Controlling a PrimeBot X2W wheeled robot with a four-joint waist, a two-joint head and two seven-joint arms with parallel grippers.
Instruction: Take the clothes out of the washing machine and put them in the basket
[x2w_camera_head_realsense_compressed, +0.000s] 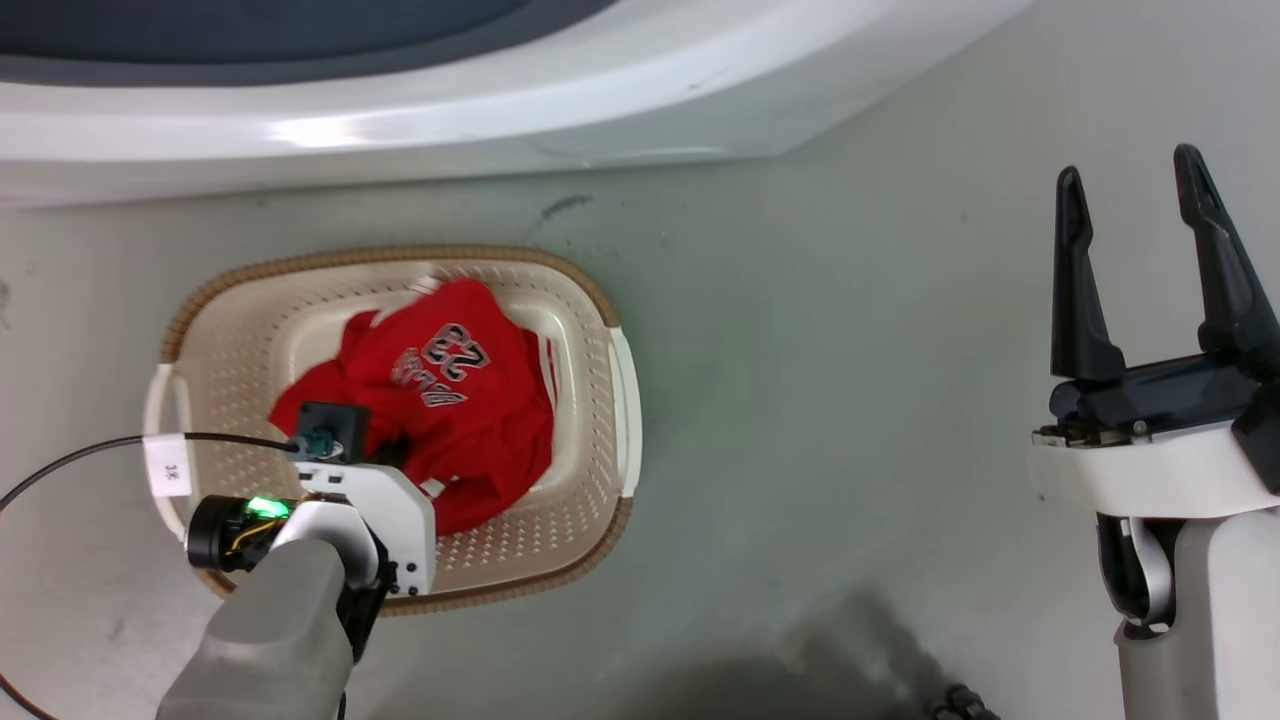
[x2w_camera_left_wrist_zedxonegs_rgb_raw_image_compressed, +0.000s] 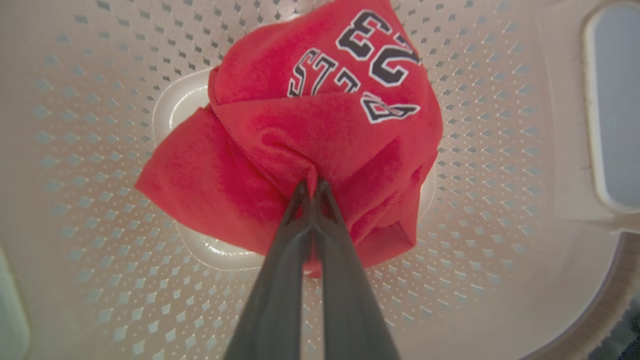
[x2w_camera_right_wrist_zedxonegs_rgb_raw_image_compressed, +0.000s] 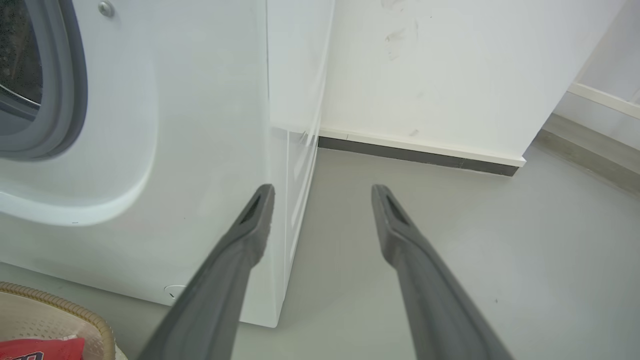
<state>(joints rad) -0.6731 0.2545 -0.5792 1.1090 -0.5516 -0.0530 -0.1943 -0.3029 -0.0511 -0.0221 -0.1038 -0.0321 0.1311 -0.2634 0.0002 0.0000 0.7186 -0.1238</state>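
Head view: the number-23 jersey (x2w_camera_head_realsense_compressed: 440, 400) is seen heaped in the basket (x2w_camera_head_realsense_compressed: 625, 400), before the washing machine (x2w_camera_head_realsense_compressed: 400, 120); the right gripper (x2w_camera_head_realsense_compressed: 1128, 165) is held well apart, spread and empty. Left wrist view: the left gripper (x2w_camera_left_wrist_zedxonegs_rgb_raw_image_compressed: 311, 187) is pinched on a jersey fold straight ahead of its tips (basket walls all around) — nothing obstructs. Right wrist view: the porthole gasket (x2w_camera_right_wrist_zedxonegs_rgb_raw_image_compressed: 75, 90) is seen at left.
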